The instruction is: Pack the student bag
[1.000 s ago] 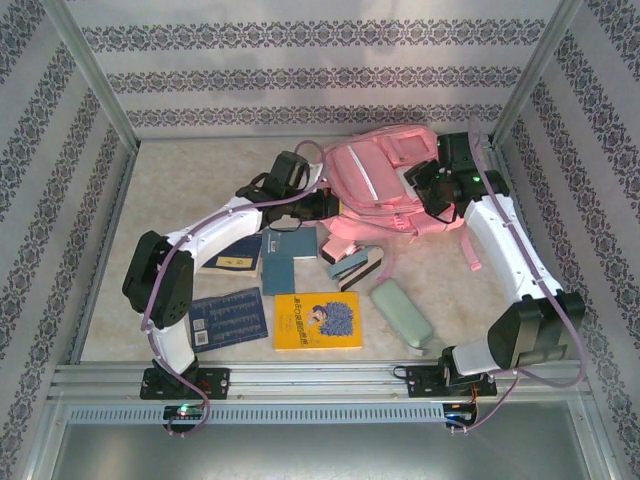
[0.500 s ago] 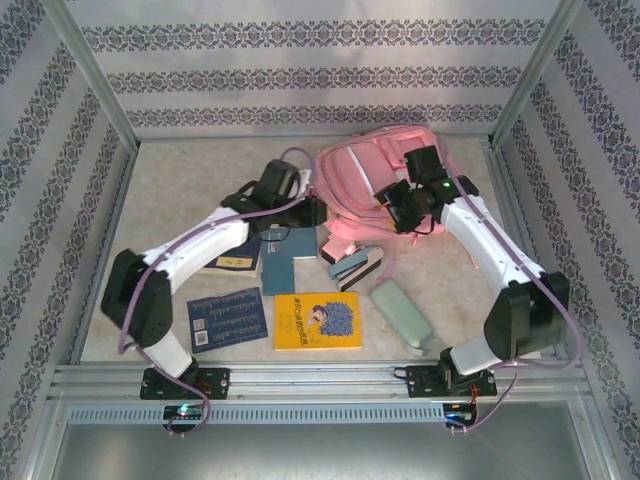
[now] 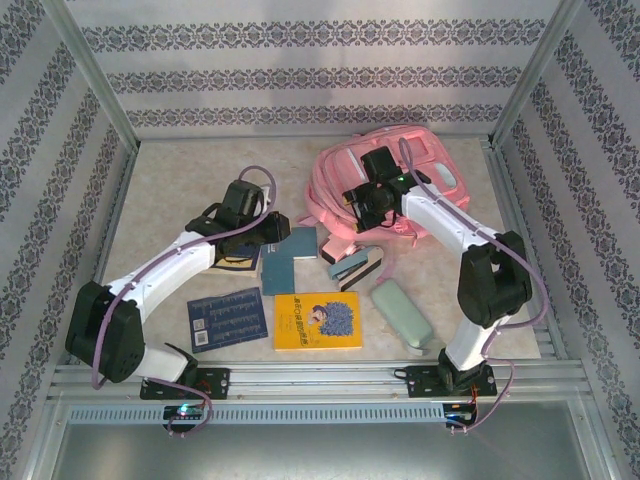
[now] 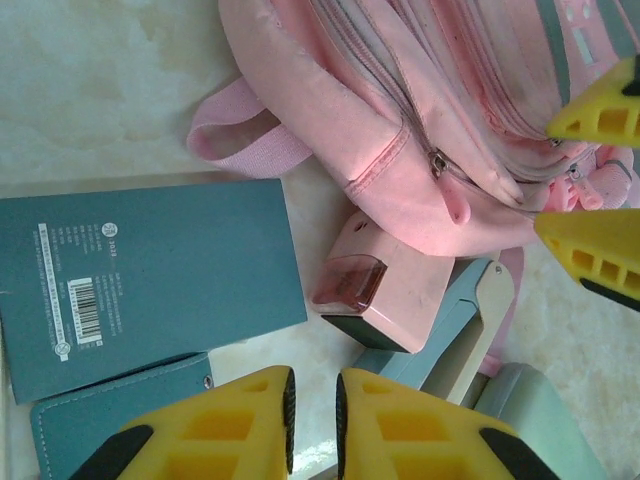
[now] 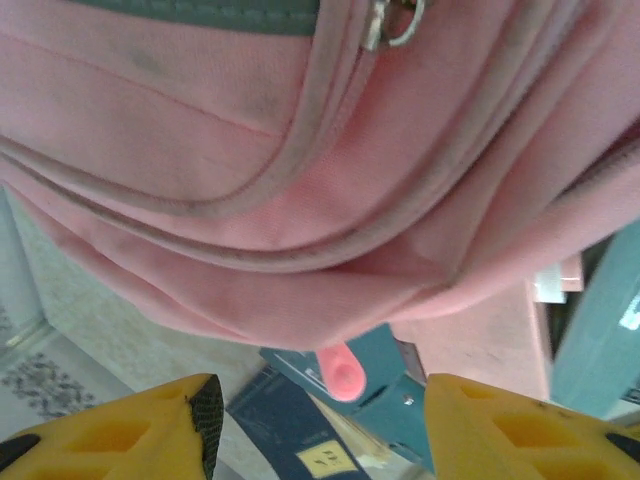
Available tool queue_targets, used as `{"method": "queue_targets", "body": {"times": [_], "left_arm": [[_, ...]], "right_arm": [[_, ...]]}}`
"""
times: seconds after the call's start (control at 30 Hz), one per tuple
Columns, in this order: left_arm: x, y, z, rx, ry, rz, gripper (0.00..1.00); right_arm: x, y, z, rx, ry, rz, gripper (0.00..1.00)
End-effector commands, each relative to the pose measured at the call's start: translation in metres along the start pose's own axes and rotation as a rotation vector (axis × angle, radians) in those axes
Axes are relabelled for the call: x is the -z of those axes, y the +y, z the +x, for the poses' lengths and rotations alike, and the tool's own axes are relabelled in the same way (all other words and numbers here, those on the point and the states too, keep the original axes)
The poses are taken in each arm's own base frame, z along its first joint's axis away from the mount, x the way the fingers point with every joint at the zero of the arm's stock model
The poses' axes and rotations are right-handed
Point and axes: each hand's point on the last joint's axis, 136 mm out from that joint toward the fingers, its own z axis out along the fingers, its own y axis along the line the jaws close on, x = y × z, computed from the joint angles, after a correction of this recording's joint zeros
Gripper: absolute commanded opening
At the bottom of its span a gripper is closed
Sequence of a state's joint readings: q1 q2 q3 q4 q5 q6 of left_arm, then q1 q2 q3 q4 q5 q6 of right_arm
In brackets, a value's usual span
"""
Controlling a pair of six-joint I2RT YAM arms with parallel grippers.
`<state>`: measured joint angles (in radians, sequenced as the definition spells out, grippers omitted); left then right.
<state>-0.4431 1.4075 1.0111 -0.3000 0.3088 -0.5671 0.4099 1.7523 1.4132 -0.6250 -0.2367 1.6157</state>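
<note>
While the student bag (image 3: 430, 150) is lying at the far right of the table (image 3: 170, 180), the right arm is rising from its base at the near edge, bending at the elbow and stretching back and leftward over the bag's near side. The right end effector (image 3: 358, 205) is hovering at the bag's near-left corner. In the right wrist view its yellow fingers are standing wide apart with nothing between them. The bag's pink seamed edge is bulging just ahead of them, and a metal zipper ring (image 5: 395, 25) is hanging at the top.

The left arm is running low from its shoulder at the near left, diagonally up to the middle of the table, with its wrist turning toward the bag. The left end effector (image 3: 278, 228) is hanging over a teal notebook (image 4: 150, 280), its fingers drawn almost together and gripping nothing. Ahead of it, a small pink box (image 4: 385, 290) is sitting with its far end overlapped by the bag's edge. A pink strap loop (image 4: 245, 130) is lying on the table beside the bag.

Nearer the bases, a dark blue book (image 3: 228, 320), a yellow book (image 3: 318, 320) and a pale green case (image 3: 400, 312) are lying side by side.
</note>
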Motion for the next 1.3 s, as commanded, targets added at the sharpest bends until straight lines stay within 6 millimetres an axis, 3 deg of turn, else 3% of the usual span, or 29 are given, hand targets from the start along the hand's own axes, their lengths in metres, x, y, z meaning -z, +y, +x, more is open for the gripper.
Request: {"method": "queue_targets", "body": {"times": [0.0, 0.1, 0.13, 0.2, 0.27, 0.37, 0.43, 0.5, 0.73, 1.07, 1.27], "left_arm": [[0.012, -0.004, -0.006, 0.005, -0.047, 0.023, 0.19], [0.013, -0.001, -0.002, 0.006, -0.042, 0.019, 0.19], [0.013, 0.000, -0.001, 0.003, -0.039, 0.018, 0.19], [0.015, 0.000, 0.000, -0.008, -0.037, 0.013, 0.19], [0.015, 0.001, 0.001, -0.018, -0.029, 0.010, 0.19], [0.014, 0.003, 0.002, -0.019, -0.021, 0.012, 0.19], [0.012, 0.003, 0.003, -0.016, -0.016, 0.019, 0.19], [0.010, 0.004, 0.004, -0.012, -0.009, 0.023, 0.20], [0.009, 0.005, 0.007, -0.030, 0.012, 0.023, 0.20], [0.009, 0.012, 0.011, -0.011, 0.023, 0.020, 0.19], [0.010, 0.016, 0.013, -0.001, 0.022, 0.016, 0.19]], "right_arm": [[-0.011, 0.009, -0.010, -0.079, -0.040, -0.026, 0.58], [-0.018, 0.009, -0.011, -0.066, -0.026, -0.017, 0.57], [-0.015, 0.026, -0.012, 0.015, -0.019, -0.077, 0.55], [0.009, 0.065, -0.011, 0.363, -0.050, -0.155, 0.55], [0.031, 0.084, -0.006, 0.761, -0.111, -0.095, 0.55], [0.037, 0.084, -0.001, 1.285, -0.190, 0.155, 0.56], [0.025, 0.078, 0.010, 1.465, -0.137, 0.214, 0.57], [0.013, 0.072, 0.015, 1.466, -0.059, 0.155, 0.57], [-0.012, 0.047, 0.025, 1.534, 0.022, 0.213, 0.57], [-0.042, 0.027, 0.009, 1.521, 0.026, 0.335, 0.52], [-0.056, 0.017, -0.005, 1.512, 0.005, 0.418, 0.44]]}}
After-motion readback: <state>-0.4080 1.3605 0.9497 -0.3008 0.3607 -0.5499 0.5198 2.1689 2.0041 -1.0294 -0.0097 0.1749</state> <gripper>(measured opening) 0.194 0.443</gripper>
